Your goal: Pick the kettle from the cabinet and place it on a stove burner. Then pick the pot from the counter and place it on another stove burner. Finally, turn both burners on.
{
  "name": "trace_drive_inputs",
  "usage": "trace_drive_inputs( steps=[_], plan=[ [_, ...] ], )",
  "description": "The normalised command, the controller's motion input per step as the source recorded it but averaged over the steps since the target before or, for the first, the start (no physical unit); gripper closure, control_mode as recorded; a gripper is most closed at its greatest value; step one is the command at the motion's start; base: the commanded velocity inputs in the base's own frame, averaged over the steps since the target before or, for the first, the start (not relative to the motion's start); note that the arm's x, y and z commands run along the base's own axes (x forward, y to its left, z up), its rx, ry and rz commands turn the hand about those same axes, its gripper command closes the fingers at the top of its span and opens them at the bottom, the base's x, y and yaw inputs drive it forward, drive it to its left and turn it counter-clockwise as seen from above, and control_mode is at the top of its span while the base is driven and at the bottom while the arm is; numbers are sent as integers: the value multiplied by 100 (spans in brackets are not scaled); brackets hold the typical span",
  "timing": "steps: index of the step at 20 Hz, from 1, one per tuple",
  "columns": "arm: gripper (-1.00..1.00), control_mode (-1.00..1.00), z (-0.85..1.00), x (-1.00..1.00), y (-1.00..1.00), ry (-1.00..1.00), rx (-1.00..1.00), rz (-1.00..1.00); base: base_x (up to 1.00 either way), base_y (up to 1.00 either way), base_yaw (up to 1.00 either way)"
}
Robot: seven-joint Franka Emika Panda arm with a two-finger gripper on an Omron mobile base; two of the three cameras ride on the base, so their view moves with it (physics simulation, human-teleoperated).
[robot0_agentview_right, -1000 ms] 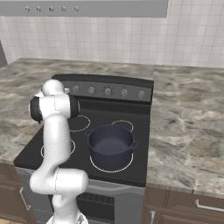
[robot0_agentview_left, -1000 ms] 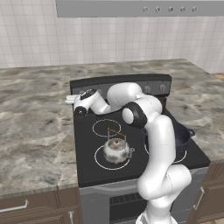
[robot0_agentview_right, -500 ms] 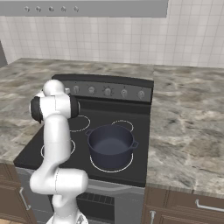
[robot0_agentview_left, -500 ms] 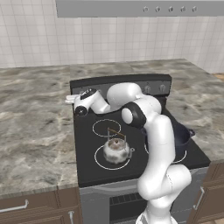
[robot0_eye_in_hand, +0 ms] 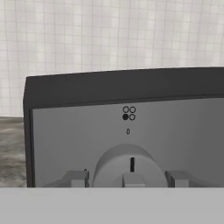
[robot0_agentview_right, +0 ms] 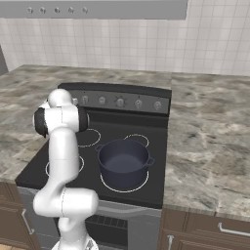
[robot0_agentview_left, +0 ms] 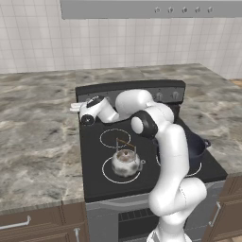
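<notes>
Gripper (robot0_eye_in_hand: 127,178) fingers (robot0_eye_in_hand: 78,178) stand apart, one on each side of a round grey knob (robot0_eye_in_hand: 127,168) on the stove's back panel (robot0_eye_in_hand: 175,131); whether the pads touch the knob cannot be told, since the knob's lower half and the fingertips are cut off at the frame's bottom edge. A dark line on the knob points straight up toward a small four-circle burner mark (robot0_eye_in_hand: 128,113).

From the left base camera, the hand sits at the far left end of the panel. The kettle (robot0_agentview_left: 125,161), round and silvery with a thin arched brown handle, stands upright on the near left burner (robot0_agentview_left: 122,169), spout toward the right. The pot (robot0_agentview_right: 123,161), wide, dark blue-grey and lidless, sits on the near right burner (robot0_agentview_right: 124,181), its two loop handles pointing left and right; the white arm hides much of it in the left view. Mottled grey-brown stone counter (robot0_agentview_right: 210,146) flanks the glossy black stove (robot0_agentview_left: 94,179).
</notes>
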Motion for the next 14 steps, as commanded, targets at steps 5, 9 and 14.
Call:
trace_drive_inputs(
  steps=[5, 9, 14],
  plan=[
    [100, -100, 0, 0, 0, 0, 0, 1, 0, 0, 0],
    [100, -100, 0, 0, 0, 0, 0, 0, 0, 0, 0],
    [100, -100, 0, 0, 0, 0, 0, 0, 0, 0, 0]
  ],
)
